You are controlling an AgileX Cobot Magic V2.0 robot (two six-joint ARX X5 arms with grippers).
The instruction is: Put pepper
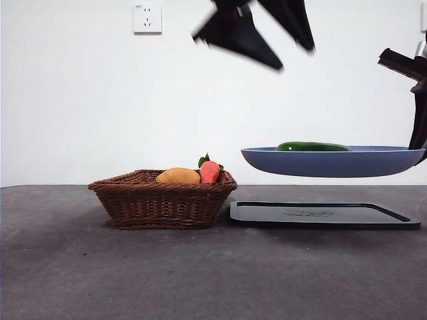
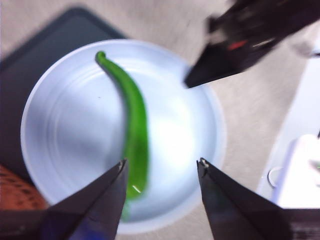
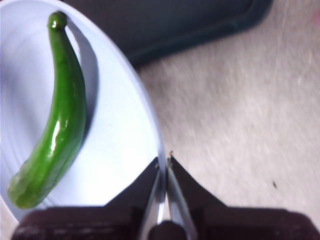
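The pepper (image 1: 313,147), glossy, dark green and long, lies on a blue plate (image 1: 333,165) that hangs level in the air above a black tray (image 1: 320,215). My right gripper (image 3: 164,159) is shut on the plate's rim (image 3: 150,125); in the front view it is the right gripper (image 1: 417,137) at the right edge. Beside it the pepper (image 3: 55,120) rests untouched. My left gripper (image 2: 162,161) hovers open above the plate (image 2: 65,135), with the pepper (image 2: 134,130) below it and clear of its fingers. It appears blurred at the top as the left gripper (image 1: 295,57).
A wicker basket (image 1: 163,203) stands left of the tray, holding a yellow-orange fruit (image 1: 178,176) and a red-orange item with green leaves (image 1: 209,172). The tray (image 2: 45,50) lies under the plate. A wall socket (image 1: 147,19) is on the white wall behind.
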